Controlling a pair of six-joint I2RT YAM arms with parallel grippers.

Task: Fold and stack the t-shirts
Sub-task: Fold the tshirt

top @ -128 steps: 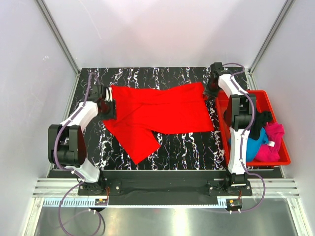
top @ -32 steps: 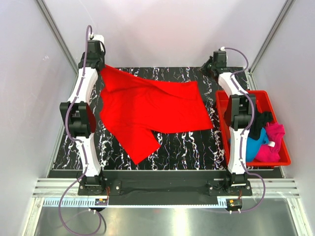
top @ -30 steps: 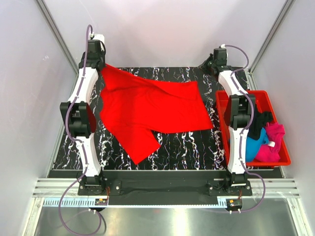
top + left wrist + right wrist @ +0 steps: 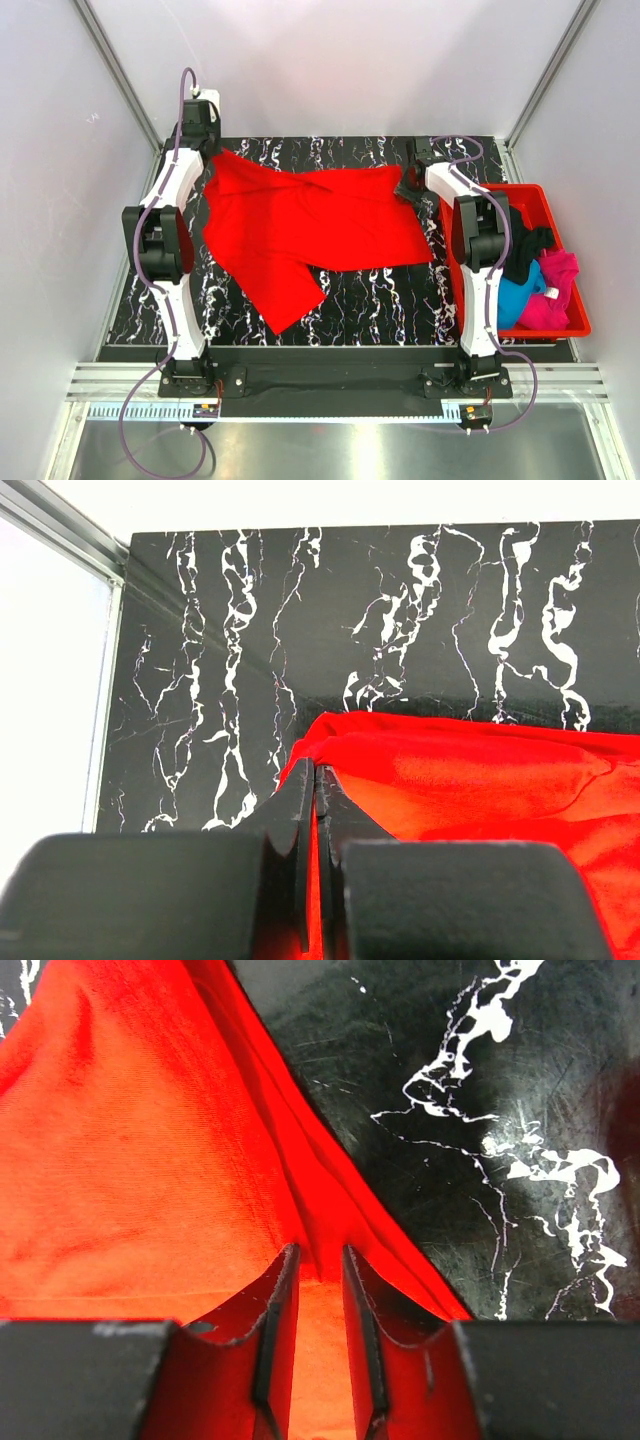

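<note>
From above, the red t-shirt (image 4: 300, 225) was seen spread, loosely and with wrinkles, over the black marbled table (image 4: 380, 295), one sleeve trailing toward the near edge. The left gripper (image 4: 205, 150) was placed at its far left corner and the right gripper (image 4: 408, 188) at its far right corner. The black t-shirt (image 4: 532, 243), the blue t-shirt (image 4: 512, 298) and the magenta t-shirt (image 4: 556, 288) were left heaped in the red bin (image 4: 582, 318) at the right. In the left wrist view, the left gripper (image 4: 315, 815) was shown pressed together on a thin fold of the red t-shirt (image 4: 470, 780), the corner raised a little off the table (image 4: 400, 610). In the right wrist view, the right gripper (image 4: 320, 1280) was found with its jaws a narrow gap apart, set astride the edge of the red t-shirt (image 4: 130, 1150). Cloth lay in the gap but was not, as far as could be seen, clamped. The cloth was judged light, soft and limp, so it would be expected to sag and crease wherever unsupported and to slip from a shallow pinch. Hold would best be taken at both far corners or along the hem seam, where the doubled fabric offers more to bite.
</note>
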